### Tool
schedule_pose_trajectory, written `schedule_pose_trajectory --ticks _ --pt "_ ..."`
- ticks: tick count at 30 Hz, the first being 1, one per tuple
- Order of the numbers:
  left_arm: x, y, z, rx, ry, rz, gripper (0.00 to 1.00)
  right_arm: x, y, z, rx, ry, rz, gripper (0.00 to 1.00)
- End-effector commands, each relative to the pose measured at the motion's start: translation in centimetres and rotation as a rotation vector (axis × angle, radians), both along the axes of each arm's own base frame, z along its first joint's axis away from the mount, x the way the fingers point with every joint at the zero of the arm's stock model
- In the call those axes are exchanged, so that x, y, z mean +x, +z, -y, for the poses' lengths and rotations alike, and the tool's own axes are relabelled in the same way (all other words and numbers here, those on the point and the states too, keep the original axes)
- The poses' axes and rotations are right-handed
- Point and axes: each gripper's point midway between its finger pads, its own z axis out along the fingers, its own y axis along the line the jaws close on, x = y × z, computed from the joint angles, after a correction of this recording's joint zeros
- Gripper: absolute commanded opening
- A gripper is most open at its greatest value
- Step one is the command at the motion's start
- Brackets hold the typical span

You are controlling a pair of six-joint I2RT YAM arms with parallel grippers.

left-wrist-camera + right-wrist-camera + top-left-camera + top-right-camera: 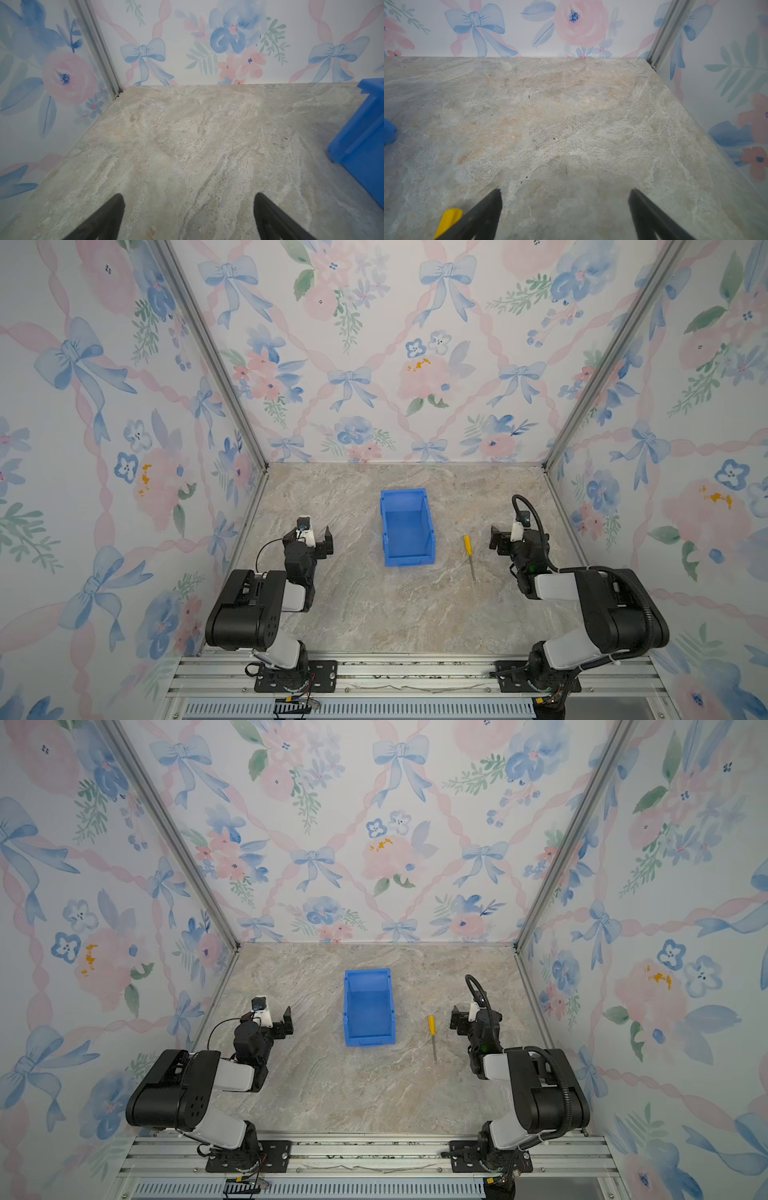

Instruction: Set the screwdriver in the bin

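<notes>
The blue bin (407, 526) (368, 1006) stands open-topped and empty in the middle of the marble table in both top views. To its right the screwdriver (470, 556) (433, 1036) lies flat, yellow handle toward the back wall, silver shaft toward the front. My right gripper (498, 539) (458, 1020) hovers open just right of the handle. In the right wrist view the yellow handle (448, 221) shows beside one finger, outside the open right gripper (564, 195). My left gripper (324, 545) (286, 1022) (189, 199) is open, left of the bin (361, 135), with nothing between its fingers.
Flowered walls enclose the table on three sides, with metal corner posts (216, 360) (602, 360). An aluminium rail (407, 672) carrying both arm bases runs along the front edge. Bare marble (395, 614) lies between the arms, in front of the bin.
</notes>
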Motion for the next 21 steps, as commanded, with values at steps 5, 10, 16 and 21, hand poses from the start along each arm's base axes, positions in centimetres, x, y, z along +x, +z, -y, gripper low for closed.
schedule_pose_trajectory --ticks 5,10,16,21 --pt "-0.18 -0.24 0.20 -0.001 -0.007 0.000 0.97 0.34 0.56 0.05 -0.007 0.000 0.024 0.97" --pt "-0.16 -0.17 0.19 -0.002 -0.007 0.002 0.98 0.34 0.56 0.01 -0.008 0.001 0.024 0.97" --pt "-0.16 -0.14 0.21 -0.003 -0.007 0.003 0.98 0.34 0.56 0.02 -0.007 0.000 0.024 0.97" --pt "-0.18 -0.21 0.21 -0.002 -0.007 0.001 0.98 0.34 0.56 0.05 -0.007 0.000 0.024 0.97"
